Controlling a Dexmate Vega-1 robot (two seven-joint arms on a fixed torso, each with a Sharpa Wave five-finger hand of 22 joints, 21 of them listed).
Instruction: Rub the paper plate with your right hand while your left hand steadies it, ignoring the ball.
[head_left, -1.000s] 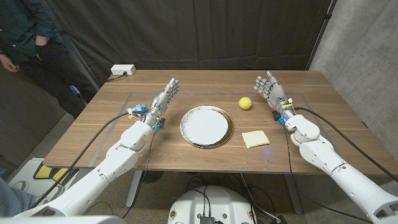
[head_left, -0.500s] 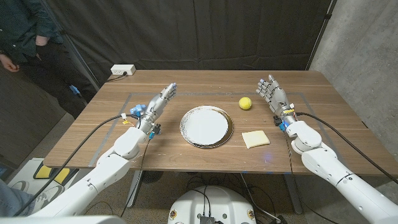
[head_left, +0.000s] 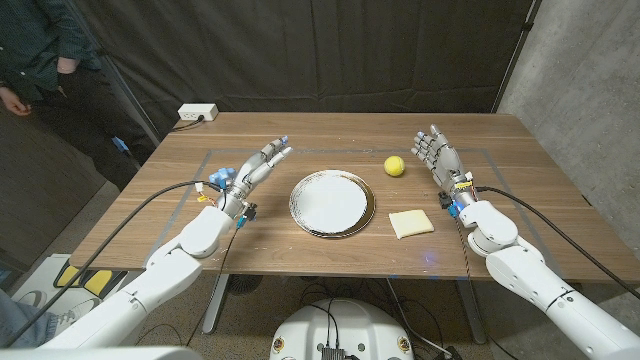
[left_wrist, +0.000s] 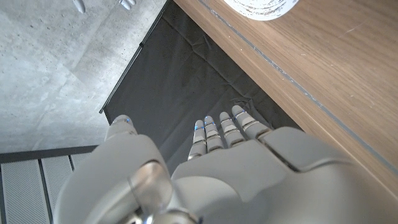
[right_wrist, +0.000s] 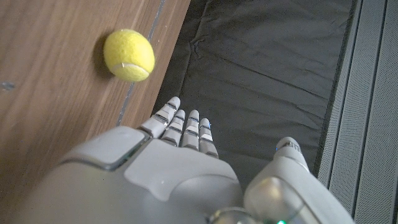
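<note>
A white paper plate (head_left: 331, 203) with a patterned rim lies at the middle of the wooden table; its edge (left_wrist: 261, 9) also appears in the left wrist view. My left hand (head_left: 255, 168) is raised to the plate's left, fingers straight and apart, holding nothing. To the plate's right my right hand (head_left: 437, 153) is up too, fingers spread, holding nothing. A yellow tennis ball (head_left: 395, 166) sits just left of the right hand, and is seen again as the ball (right_wrist: 129, 55) in the right wrist view. Neither hand touches the plate.
A pale yellow square sponge (head_left: 411, 223) lies right of the plate near the front edge. A white power strip (head_left: 197, 113) sits at the table's back left corner. A person (head_left: 40, 60) stands beyond the table at far left.
Both arms have drawn back toward the table's front; the left hand has tilted lower and slid slightly left. Plate, ball and sponge have not moved.
</note>
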